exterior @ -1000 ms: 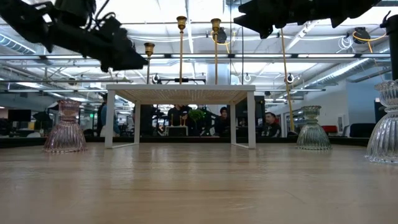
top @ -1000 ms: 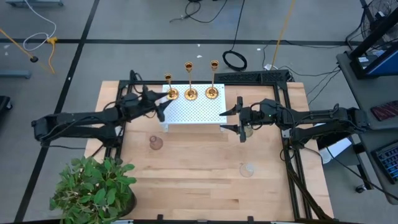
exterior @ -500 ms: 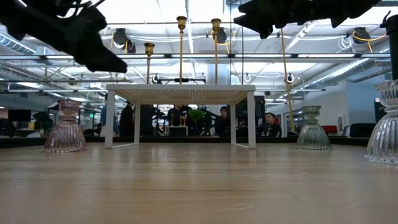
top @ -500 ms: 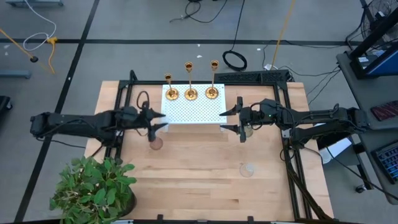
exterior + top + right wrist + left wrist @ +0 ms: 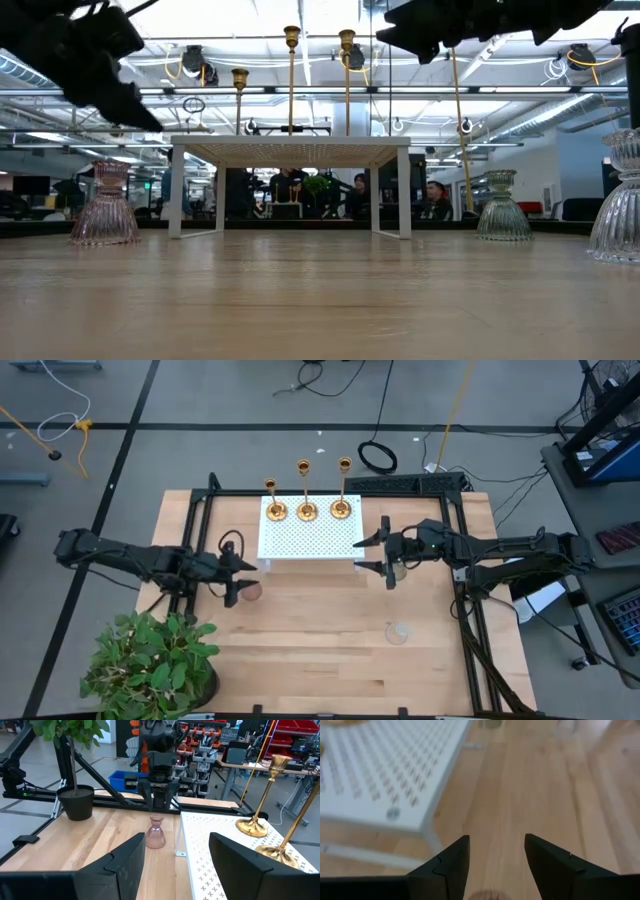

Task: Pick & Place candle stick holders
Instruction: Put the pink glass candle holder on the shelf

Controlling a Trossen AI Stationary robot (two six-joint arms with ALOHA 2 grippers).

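Note:
Three gold candle stick holders (image 5: 307, 510) stand by their round bases along the far edge of the white perforated stand (image 5: 310, 540). A pink glass holder (image 5: 252, 591) stands on the table near the stand's near left leg. My left gripper (image 5: 241, 581) hangs open just above it, slanting down; its wrist view shows the pink rim (image 5: 487, 896) below the gripper (image 5: 495, 862). A greenish glass holder (image 5: 502, 207) stands on the table under my right arm, and a clear one (image 5: 398, 632) nearer the front. My right gripper (image 5: 360, 554) waits open and level at the stand's right edge.
A potted plant (image 5: 150, 660) fills the near left corner of the table. Black frame rails (image 5: 465, 600) run along both sides of the table. The wood in front of the stand (image 5: 320, 650) is bare apart from the pink and clear holders.
My left gripper has drawn back from the leftmost gold holder, which stays upright on the stand. It has swung toward the table's near and left edges and tipped nose-down, ending over the pink glass holder. Its fingers stay open as before.

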